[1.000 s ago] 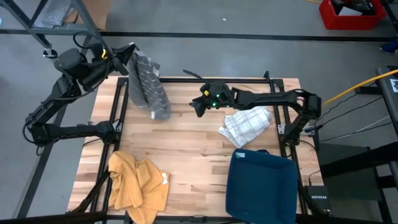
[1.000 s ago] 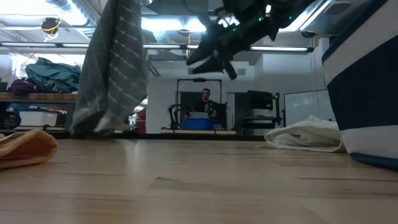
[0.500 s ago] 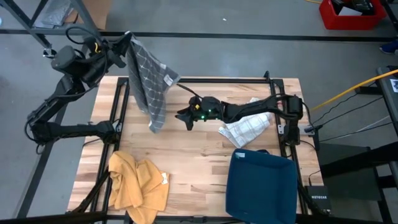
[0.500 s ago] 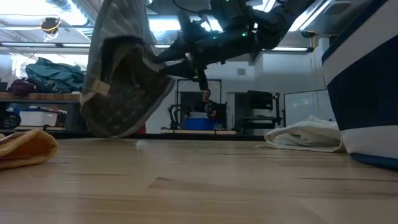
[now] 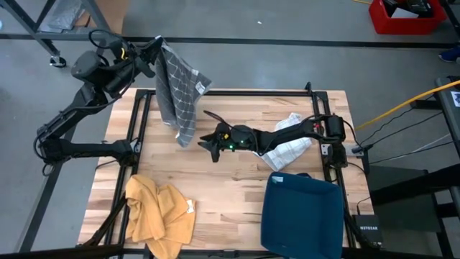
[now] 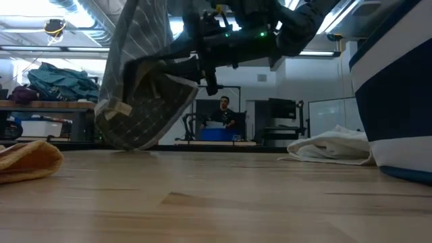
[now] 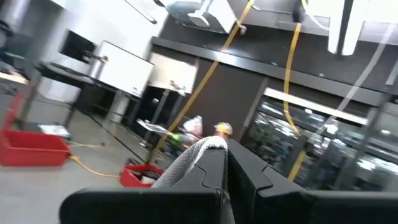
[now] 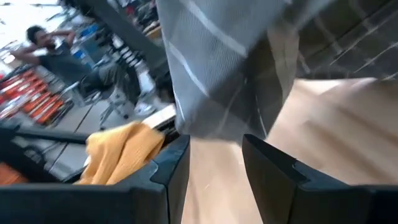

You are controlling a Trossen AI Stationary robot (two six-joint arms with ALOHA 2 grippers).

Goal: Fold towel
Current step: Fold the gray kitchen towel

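High view: we see the left gripper [image 5: 152, 52] in the upper left of the frame, above the table's [image 5: 215, 180] far-left corner, pinched shut on the top edge of the grey towel [image 5: 178, 90]. The towel hangs down from it toward frame centre, its lower end over the table. The right gripper [image 5: 209, 142] sits at frame centre, just beside the towel's lower end, arm stretched in from the right. A white cloth [image 5: 287, 147] lies right of centre, a yellow cloth [image 5: 157, 214] at lower left, a blue bin [image 5: 302, 216] at lower right.

Low view: the towel [image 6: 138, 88] fills the upper left, its bottom close to the tabletop [image 6: 216, 202]; we cannot tell if it touches. The right gripper [image 6: 192, 71] is at top centre against the towel's edge. A person [image 6: 223, 111] sits in the room behind.

Left wrist view: the closed fingers [image 7: 214, 165] rise from the bottom centre with a fold of towel [image 7: 186, 158] clamped between them.

Right wrist view: the right fingers [image 8: 273, 168] stand apart at the bottom of the frame, nothing between them; the towel [image 8: 230, 68] hangs just ahead, covering the upper centre.
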